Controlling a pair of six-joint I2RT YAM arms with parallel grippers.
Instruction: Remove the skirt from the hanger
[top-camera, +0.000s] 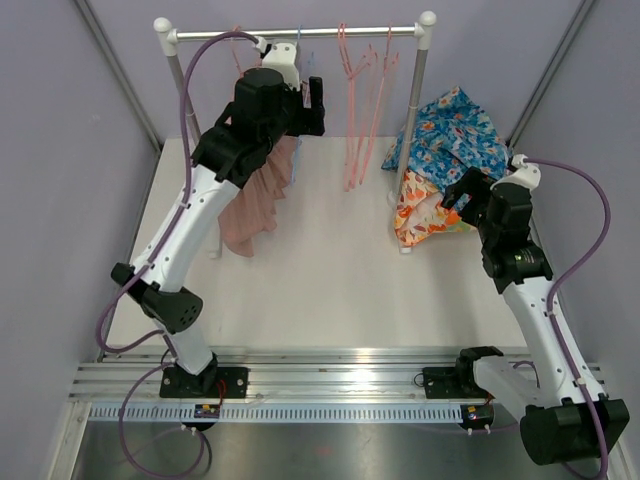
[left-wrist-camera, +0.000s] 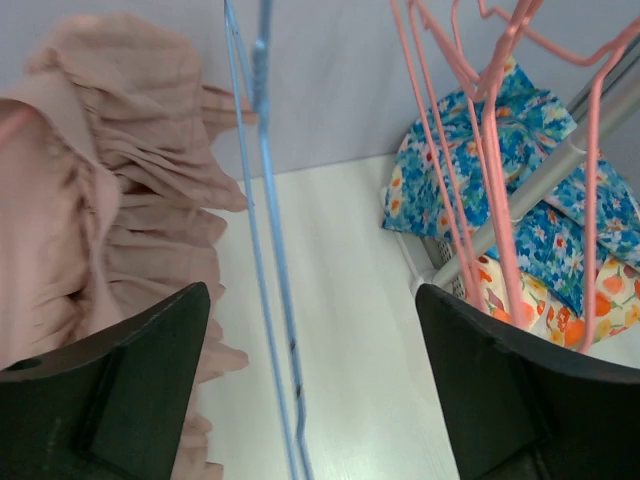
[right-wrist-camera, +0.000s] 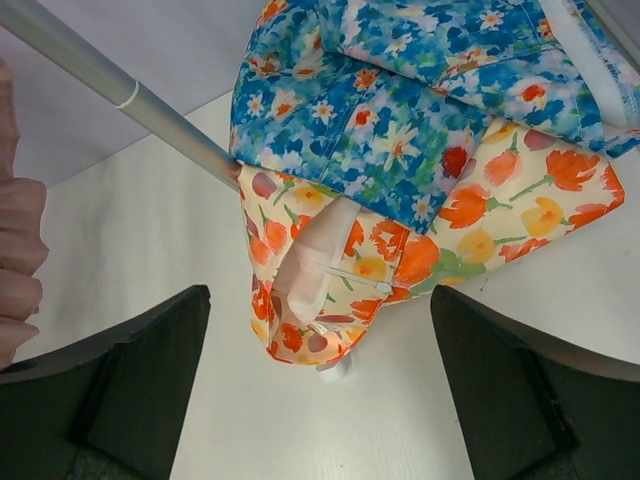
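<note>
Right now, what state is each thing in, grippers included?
pink skirt, hanging from the rail, not yet removed
pink hangers, hanging empty
blue hanger, hanging bare
floral clothes, heaped on the table
left gripper, open, holding nothing
right gripper, open, holding nothing

The white wood-grain desk (top-camera: 320, 290) carries a heap of clothes at its far right. A yellow tulip-print garment (top-camera: 420, 215) lies crumpled on it, with a blue floral garment (top-camera: 455, 130) piled on top. The rack's right post (top-camera: 410, 150) stands on the desk just beside the heap. The pink skirt (top-camera: 250, 210) hangs low at the left; whether its hem touches cannot be told.
</note>
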